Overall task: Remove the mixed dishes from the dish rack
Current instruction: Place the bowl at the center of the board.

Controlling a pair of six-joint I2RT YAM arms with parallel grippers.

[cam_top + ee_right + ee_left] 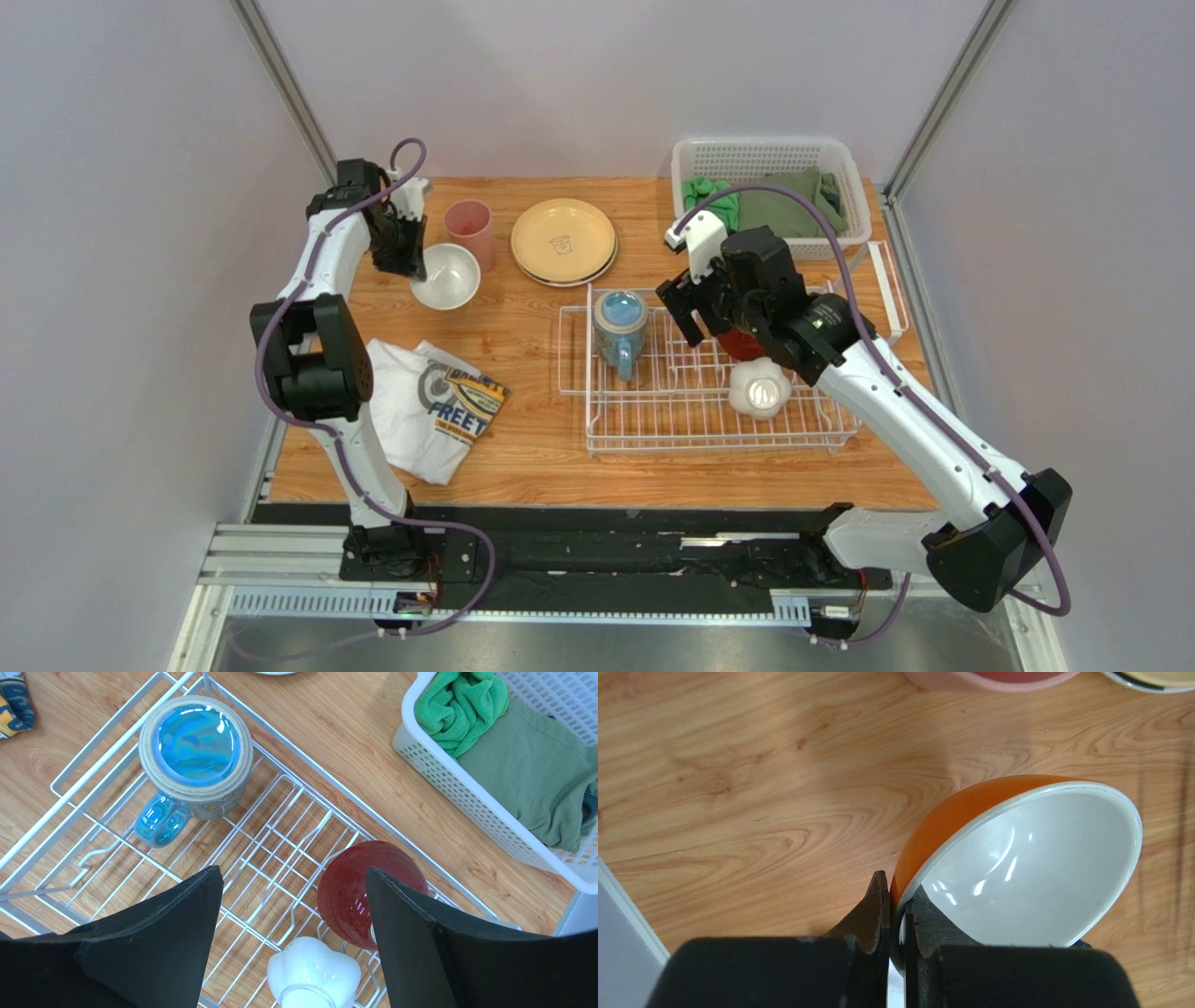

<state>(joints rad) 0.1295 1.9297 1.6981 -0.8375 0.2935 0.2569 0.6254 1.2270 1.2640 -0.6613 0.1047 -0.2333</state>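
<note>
Orange bowl (1032,868), rim pinched in my left claw (896,892); my right claw (293,878) hangs spread above the rack (673,406).

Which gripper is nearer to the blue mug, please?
Right. The right gripper hangs open over the rack, just right of the mug; the left gripper is well left of the rack, shut on the orange bowl by its rim.
</note>
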